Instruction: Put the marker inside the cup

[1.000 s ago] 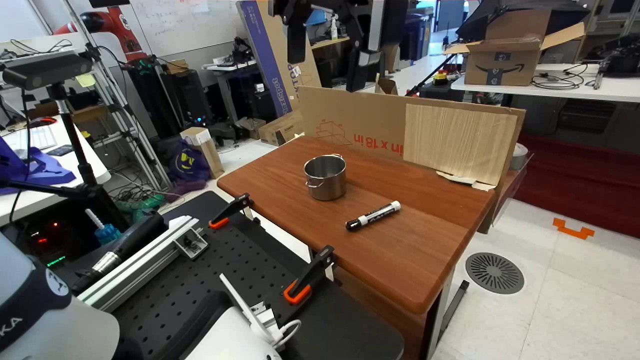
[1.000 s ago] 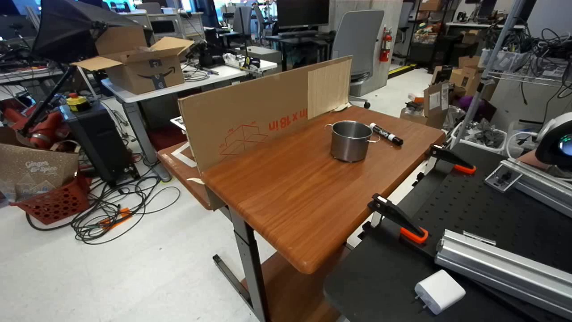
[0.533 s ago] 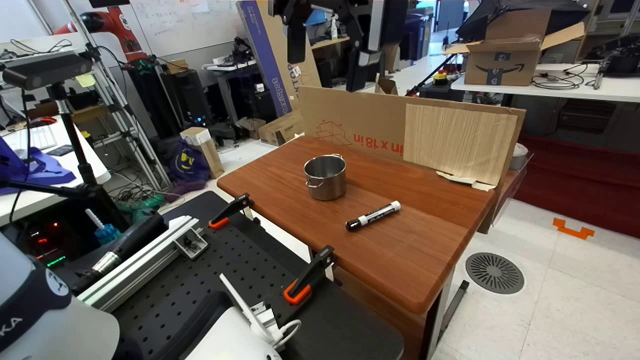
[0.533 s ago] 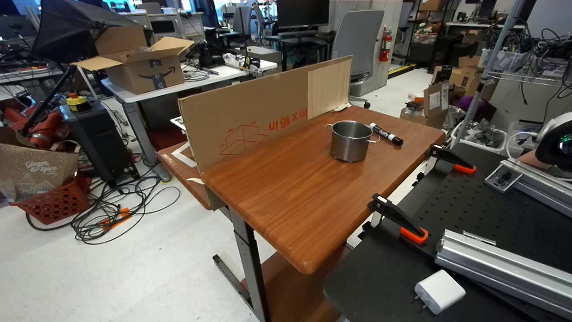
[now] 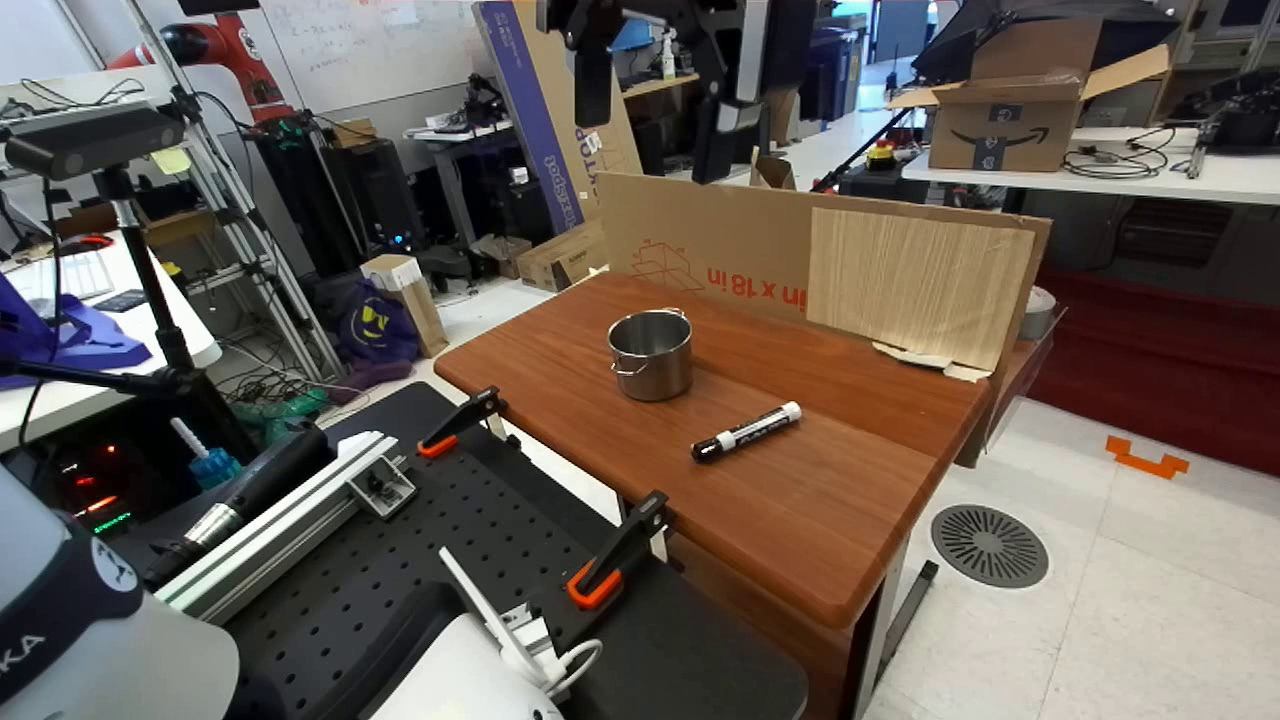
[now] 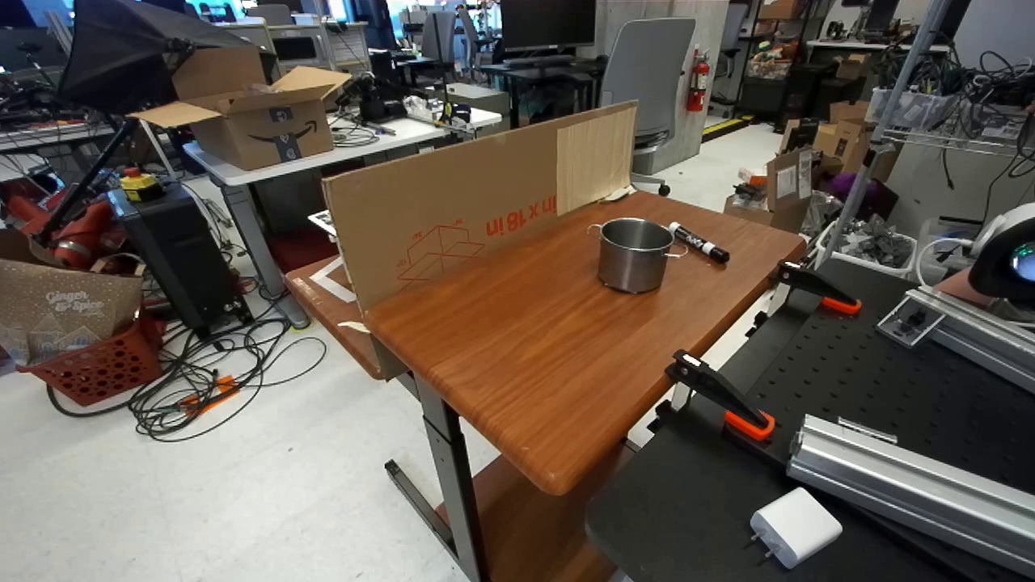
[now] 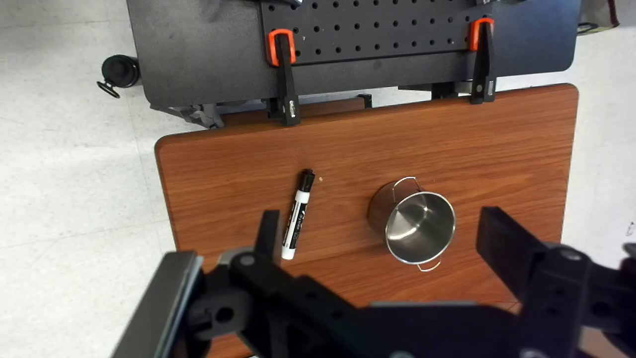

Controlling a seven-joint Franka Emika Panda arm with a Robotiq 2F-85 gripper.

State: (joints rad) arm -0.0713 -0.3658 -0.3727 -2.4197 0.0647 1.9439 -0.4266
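The marker (image 5: 747,432) is white and black with a black cap and lies on its side on the wooden table. It also shows in an exterior view (image 6: 699,242) and in the wrist view (image 7: 297,216). The cup (image 5: 655,365) is a grey metal pot with two wire handles, upright near the marker. It shows in an exterior view (image 6: 633,263) and in the wrist view (image 7: 420,227), its visible inside empty. My gripper (image 5: 655,145) is high above the table, wide open, with nothing between its fingers. In the wrist view, the gripper (image 7: 380,214) has the marker beside its left finger.
The wooden table (image 6: 517,356) has a cardboard panel (image 6: 453,218) standing along one long edge. Black clamps with orange ends, one a clamp (image 5: 620,550), sit at the opposite edge by the black perforated board (image 5: 480,540). A white adapter (image 6: 796,527) lies on the smooth black tabletop beside that board.
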